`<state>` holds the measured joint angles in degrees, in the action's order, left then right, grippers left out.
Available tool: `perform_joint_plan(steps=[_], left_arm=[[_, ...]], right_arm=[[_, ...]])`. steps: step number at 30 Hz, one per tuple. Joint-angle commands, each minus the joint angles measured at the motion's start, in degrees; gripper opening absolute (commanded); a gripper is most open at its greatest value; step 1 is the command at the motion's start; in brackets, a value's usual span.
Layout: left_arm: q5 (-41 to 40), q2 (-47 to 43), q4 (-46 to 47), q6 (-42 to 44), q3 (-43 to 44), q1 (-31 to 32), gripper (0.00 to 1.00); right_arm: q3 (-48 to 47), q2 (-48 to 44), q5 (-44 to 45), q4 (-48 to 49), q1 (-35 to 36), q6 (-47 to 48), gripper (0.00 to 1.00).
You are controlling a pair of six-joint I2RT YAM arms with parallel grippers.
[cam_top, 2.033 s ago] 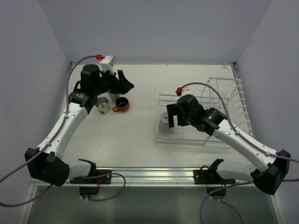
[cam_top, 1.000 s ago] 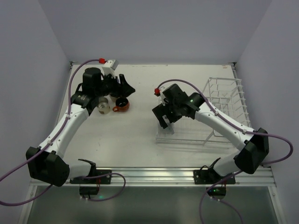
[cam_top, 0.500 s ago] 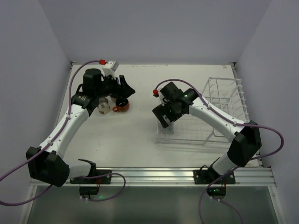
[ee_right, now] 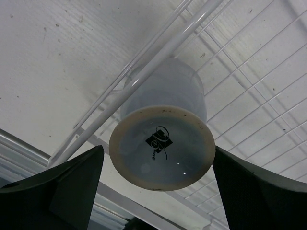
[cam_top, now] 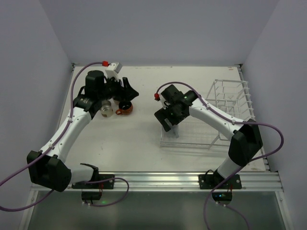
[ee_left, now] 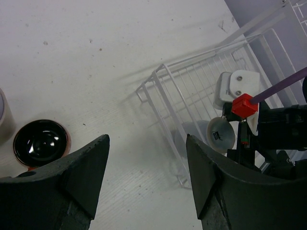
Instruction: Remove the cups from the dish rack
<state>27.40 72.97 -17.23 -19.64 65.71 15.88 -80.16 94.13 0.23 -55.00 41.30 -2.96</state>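
The short light blue-grey cup [ee_right: 162, 143] stands upside down at the left end of the white dish rack's tray [cam_top: 196, 138], just inside its rail. My right gripper [ee_right: 158, 149] is open, with one finger on each side of the cup's base; in the top view it [cam_top: 169, 122] covers the cup. The cup also shows in the left wrist view [ee_left: 220, 135]. The orange-red mug [cam_top: 123, 109] and the beige tumbler [cam_top: 105, 109] stand on the table at the left. My left gripper [cam_top: 130, 89] is open and empty above the mug [ee_left: 41, 143]. The lavender tumbler is hidden.
The rack's tall basket section [cam_top: 235, 98] stands at the right, near the table's right edge. A pale tumbler rim [ee_left: 3, 115] shows at the left edge of the left wrist view. Bare table [cam_top: 144, 129] lies between the mug and the rack.
My right gripper has moved left and back to the rack's left end and now straddles and hides the blue-grey cup. The left arm has barely moved.
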Motion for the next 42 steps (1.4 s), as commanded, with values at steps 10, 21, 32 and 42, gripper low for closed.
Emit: perform_joint_plan(steps=[10,21,32,42], left_arm=[[0.64,-0.64,2.03,1.80,-0.76,0.12,0.69],[0.55,-0.46,1.94,2.06,-1.20,0.12,0.69],[0.82,-0.28,1.86,2.24,-1.20,0.12,0.69],[0.90,-0.20,2.12,2.32,-1.55,0.12,0.69]], right_arm=[[1.41,0.88,-1.55,4.55,-0.17,0.68,0.89],[0.80,3.08,-2.25,4.47,-0.08,1.29,0.81],[1.41,3.26,-4.62,7.36,-0.34,1.64,0.81],[3.87,1.33,-4.10,11.49,-0.34,0.94,0.84]])
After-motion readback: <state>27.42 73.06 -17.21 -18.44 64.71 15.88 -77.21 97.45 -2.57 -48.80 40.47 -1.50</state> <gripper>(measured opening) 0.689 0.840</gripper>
